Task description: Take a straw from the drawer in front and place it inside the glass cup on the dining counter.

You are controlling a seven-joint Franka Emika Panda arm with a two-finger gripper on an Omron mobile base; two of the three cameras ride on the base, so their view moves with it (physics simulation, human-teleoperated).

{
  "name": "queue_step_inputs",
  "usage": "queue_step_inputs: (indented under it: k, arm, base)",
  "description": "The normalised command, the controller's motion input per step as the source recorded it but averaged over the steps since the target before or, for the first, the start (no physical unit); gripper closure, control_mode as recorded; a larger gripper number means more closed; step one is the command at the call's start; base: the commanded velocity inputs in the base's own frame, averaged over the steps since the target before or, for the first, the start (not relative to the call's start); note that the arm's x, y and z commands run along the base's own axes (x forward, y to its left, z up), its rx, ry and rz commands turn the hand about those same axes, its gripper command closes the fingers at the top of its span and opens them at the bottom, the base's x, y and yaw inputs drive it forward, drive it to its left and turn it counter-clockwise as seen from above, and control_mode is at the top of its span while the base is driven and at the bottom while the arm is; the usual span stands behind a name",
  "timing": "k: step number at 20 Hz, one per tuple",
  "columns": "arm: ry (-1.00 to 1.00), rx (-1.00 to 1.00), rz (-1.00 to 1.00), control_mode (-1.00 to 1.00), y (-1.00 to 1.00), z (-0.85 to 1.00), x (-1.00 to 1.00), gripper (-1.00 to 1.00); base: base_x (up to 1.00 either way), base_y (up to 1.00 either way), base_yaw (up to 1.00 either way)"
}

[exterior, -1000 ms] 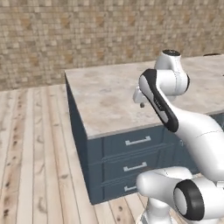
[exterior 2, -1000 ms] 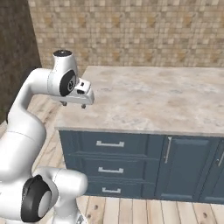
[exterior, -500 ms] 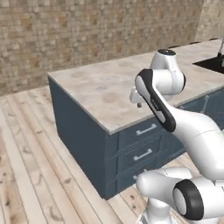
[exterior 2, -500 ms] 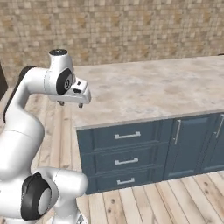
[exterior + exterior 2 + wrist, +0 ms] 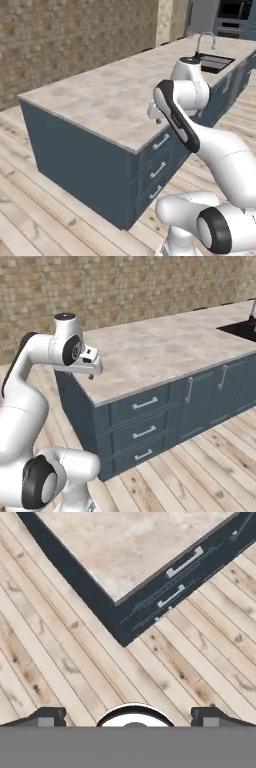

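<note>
I have the hand [image 5: 90,369] hanging wide open and empty above the floor, short of the corner of the worktop [image 5: 107,100] and the stack of 3 drawers below that edge. The drawer [image 5: 145,403] I take as the target, the top one, is fully shut, so any straw inside is hidden from me, and I cannot spot the glass cup anywhere near that corner. My worry: the hand sits short of the slab, so dropping straight down would head for the floor instead of reaching the handle [image 5: 145,403].
</note>
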Motion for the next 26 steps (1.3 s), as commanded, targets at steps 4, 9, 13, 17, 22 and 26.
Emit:
queue_step_inputs:
  k: [4, 9, 13, 17, 22, 26]
  arm:
    - [0.00, 0.00, 0.00, 1.00, 0.00, 0.00, 0.00, -1.00]
    - [0.00, 0.00, 0.00, 1.00, 0.00, 0.00, 0.00, -1.00]
    - [0.00, 0.00, 0.00, 1.00, 0.00, 0.00, 0.00, -1.00]
    - [0.00, 0.00, 0.00, 1.00, 0.00, 0.00, 0.00, -1.00]
    - [0.00, 0.00, 0.00, 1.00, 0.00, 0.00, 0.00, -1.00]
    - [0.00, 0.07, -0.01, -1.00, 0.01, -0.04, -0.22, -1.00]
  base:
    - [0.25, 0.73, -0.49]
    - [0.25, 0.56, -0.39]
    - [0.03, 0.45, -0.31]
    - [-0.01, 0.50, -0.25]
    - [-0.05, 0.41, -0.19]
    - [-0.28, 0.17, -0.07]
